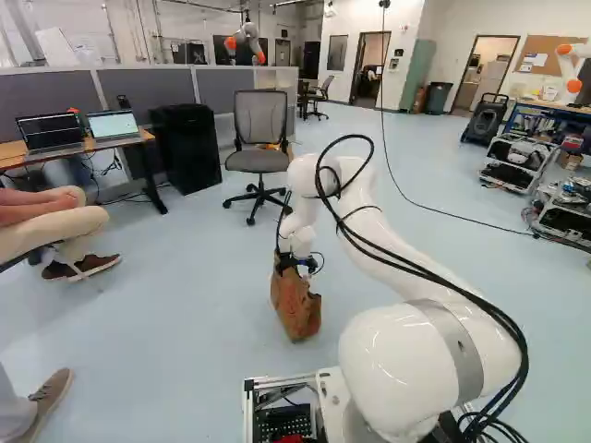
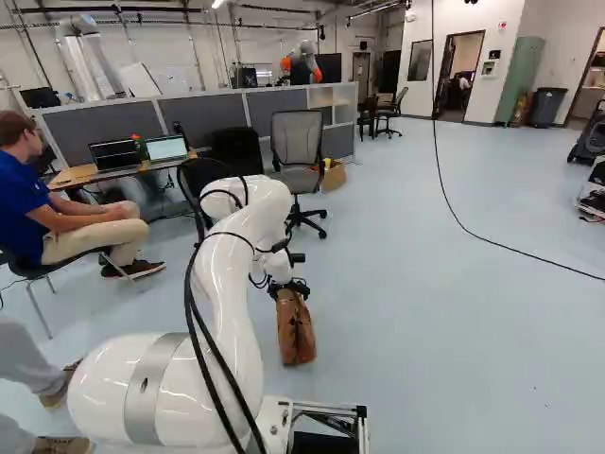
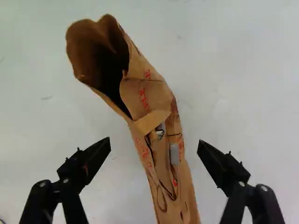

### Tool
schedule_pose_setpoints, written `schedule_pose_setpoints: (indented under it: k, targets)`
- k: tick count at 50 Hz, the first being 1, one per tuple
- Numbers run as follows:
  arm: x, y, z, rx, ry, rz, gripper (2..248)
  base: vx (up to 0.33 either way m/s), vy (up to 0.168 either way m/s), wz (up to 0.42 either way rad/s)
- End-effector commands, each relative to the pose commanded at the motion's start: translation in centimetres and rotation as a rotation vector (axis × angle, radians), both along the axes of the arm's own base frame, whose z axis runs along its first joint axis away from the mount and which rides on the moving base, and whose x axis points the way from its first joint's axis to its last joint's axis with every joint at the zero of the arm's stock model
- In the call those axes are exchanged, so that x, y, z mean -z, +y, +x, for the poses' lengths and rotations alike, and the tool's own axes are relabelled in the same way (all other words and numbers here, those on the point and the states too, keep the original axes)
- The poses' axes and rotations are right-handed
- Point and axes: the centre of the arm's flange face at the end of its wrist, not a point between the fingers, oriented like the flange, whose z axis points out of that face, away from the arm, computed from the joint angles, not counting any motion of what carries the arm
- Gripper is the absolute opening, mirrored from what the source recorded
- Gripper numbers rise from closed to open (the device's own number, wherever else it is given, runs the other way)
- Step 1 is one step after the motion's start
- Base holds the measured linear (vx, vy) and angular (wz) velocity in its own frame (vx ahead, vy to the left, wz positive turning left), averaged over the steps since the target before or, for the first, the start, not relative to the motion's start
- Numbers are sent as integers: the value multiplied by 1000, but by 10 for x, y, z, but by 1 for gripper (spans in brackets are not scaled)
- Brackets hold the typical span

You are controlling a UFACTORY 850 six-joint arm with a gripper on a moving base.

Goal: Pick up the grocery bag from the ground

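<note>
A: Entry one?

B: Grocery bag (image 1: 297, 309), brown paper, one. Stands on the floor (image 1: 185, 305) ahead of the base, mid-view in the left base view. Mouth gaping at one end; middle narrow and folded.

A: Entry two, claw (image 3: 154, 143)?

B: Fingers apart, one either side of the narrow part, neither touching. Likely purpose: closing to catch both paper walls at once. Caution: paper may crease or tear.

A: Surroundings?

B: Base frame (image 1: 277, 380), metal, near side; its edge wants avoiding if the bag swings. Office chair (image 1: 259, 129), one, far side, well apart. Black cable (image 1: 443, 214), far right. Roomiest route, by my reckoning: straight up.
</note>
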Motion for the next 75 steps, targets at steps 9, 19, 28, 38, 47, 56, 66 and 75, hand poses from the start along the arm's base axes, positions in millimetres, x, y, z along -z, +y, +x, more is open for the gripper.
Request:
schedule_pose_setpoints:
  k: [9,19,28,38,47,56,66,75]
  targets:
    - [25,0,0,0,5,0,247,0,0,0]
    - [40,0,0,0,7,-1,247,0,0,0]
    - [42,0,0,0,7,-1,205,0,0,0]
    - [42,0,0,0,7,-1,127,0,0,0]
    - [42,0,0,0,7,-1,50,0,0,0]
    - [42,0,0,0,7,-1,19,0,0,0]
    - [42,0,0,0,7,-1,19,0,0,0]
    - [42,0,0,0,7,-1,19,0,0,0]
